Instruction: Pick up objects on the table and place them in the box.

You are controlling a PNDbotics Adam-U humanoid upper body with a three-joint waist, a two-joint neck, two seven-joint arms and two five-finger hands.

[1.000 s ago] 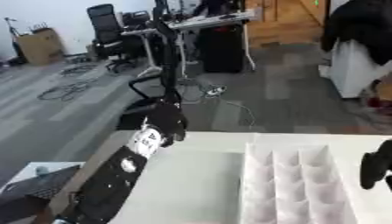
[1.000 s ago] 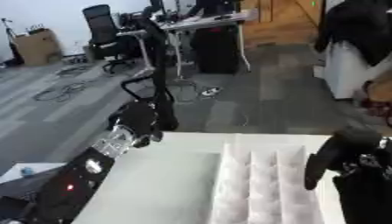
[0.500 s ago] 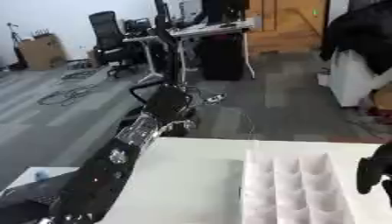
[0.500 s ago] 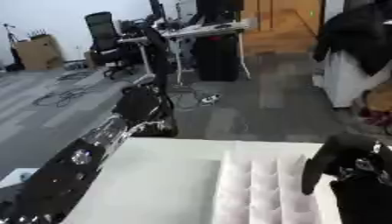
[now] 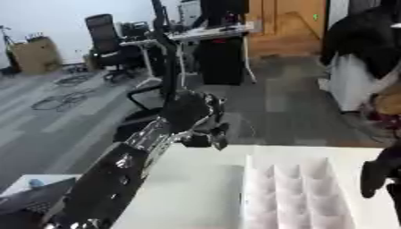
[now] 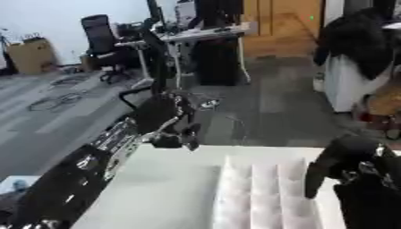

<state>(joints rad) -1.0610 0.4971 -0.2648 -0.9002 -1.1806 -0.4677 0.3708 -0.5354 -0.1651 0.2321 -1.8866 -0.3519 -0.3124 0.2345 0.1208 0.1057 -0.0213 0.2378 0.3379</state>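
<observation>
Our left hand (image 5: 192, 115) has shifted a little to the right over the last second: it was already out there, and it still hangs out past the far edge, the arm stretched long from the near left. Its fingers are curled downward, and something small and dark shows under them in both views, but we cannot tell whether it is a held thing or part of the hand itself. We judge this as a move toward the box, since the hand is drawing a little closer to it.

Our right hand (image 6: 333, 162) sits at the right edge, just beside the box, dark fingers hanging down; whether they are closed on anything we cannot tell. It has hardly shifted.

The box (image 5: 296, 193) lies on the right part of the white table (image 5: 192, 188), a white tray split into rows of compartments, all of which look empty from here. The whole view has tilted upward too, so more of the room shows.

Counting: two hands, one box, one table, and no loose object that we can make out on the tabletop.
</observation>
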